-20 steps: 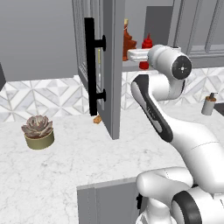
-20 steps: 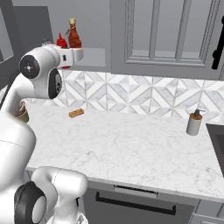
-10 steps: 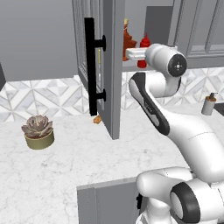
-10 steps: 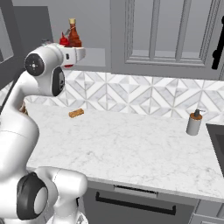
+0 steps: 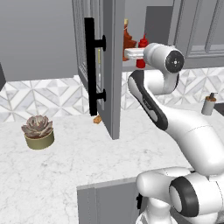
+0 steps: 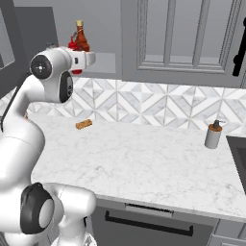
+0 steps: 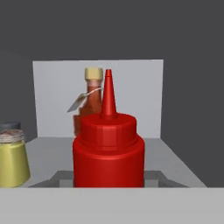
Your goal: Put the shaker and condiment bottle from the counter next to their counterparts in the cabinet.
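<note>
- The counter (image 6: 144, 158), white marble with grey veins, runs under the wall units; a potted succulent (image 5: 38, 131) stands toward its left end, a small brown piece (image 6: 83, 125) lies near its back edge, and a grey pump dispenser (image 6: 213, 135) stands near its right end by the back edge
- The cabinet (image 5: 114, 65) hangs above the counter with its panelled door swung open, the black bar handle (image 5: 90, 72) on the door's outer face
- The white arm rises from the base, bends at a dark elbow and reaches level into the open cabinet, the wrist held flat at shelf height
- The gripper (image 5: 131, 53) points straight into the cabinet; its fingers are pinching the condiment bottle, low in the hand view
- The condiment bottle (image 7: 108, 148) is held upright between the gripper's fingers, its pointed nozzle up
- The dark orange-red bottle (image 7: 89, 105) with a yellowish cap stands right behind it, toward the shelf's back, partly hidden
- The shaker (image 7: 12, 159), yellow-olive with a pale cap, stands on the same shelf off to the left in the hand view, apart from the red bottle
</note>
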You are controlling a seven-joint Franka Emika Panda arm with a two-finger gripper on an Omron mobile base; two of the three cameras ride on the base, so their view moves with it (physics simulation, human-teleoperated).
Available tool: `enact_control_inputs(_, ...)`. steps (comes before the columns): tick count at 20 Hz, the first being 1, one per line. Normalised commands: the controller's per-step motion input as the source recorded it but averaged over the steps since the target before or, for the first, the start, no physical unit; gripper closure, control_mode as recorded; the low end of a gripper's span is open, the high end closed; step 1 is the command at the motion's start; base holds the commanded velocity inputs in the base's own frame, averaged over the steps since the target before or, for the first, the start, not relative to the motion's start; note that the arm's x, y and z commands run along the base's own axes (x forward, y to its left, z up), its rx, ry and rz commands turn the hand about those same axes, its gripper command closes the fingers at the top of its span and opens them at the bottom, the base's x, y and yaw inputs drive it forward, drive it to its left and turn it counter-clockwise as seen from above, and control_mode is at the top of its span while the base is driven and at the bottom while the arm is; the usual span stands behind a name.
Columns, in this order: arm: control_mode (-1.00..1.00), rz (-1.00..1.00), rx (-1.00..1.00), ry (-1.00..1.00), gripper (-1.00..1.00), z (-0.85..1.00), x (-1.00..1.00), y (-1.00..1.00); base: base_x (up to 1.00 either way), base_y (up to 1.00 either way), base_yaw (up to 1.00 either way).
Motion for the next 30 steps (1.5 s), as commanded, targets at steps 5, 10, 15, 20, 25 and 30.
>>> enact_control_inputs(5, -1.0, 0.0, 0.0, 0.01, 1.0, 0.0, 0.19, 0.0, 0.0, 0.0, 0.0)
enact_control_inputs(10, -1.0, 0.0, 0.0, 0.0, 1.0, 0.0, 0.16, 0.0, 0.0, 0.0, 0.0)
enact_control_inputs(15, -1.0, 0.0, 0.0, 0.0, 1.0, -0.02, 0.11, 0.0, 0.0, 0.0, 0.0)
enact_control_inputs(20, -1.0, 0.0, 0.0, 0.0, 1.0, -0.02, 0.17, 0.0, 0.0, 0.0, 0.0)
enact_control_inputs(25, -1.0, 0.0, 0.0, 0.0, 1.0, 0.0, 0.21, 0.0, 0.0, 0.0, 0.0)
enact_control_inputs(30, -1.0, 0.0, 0.0, 0.0, 1.0, 0.0, 0.22, 0.0, 0.0, 0.0, 0.0)
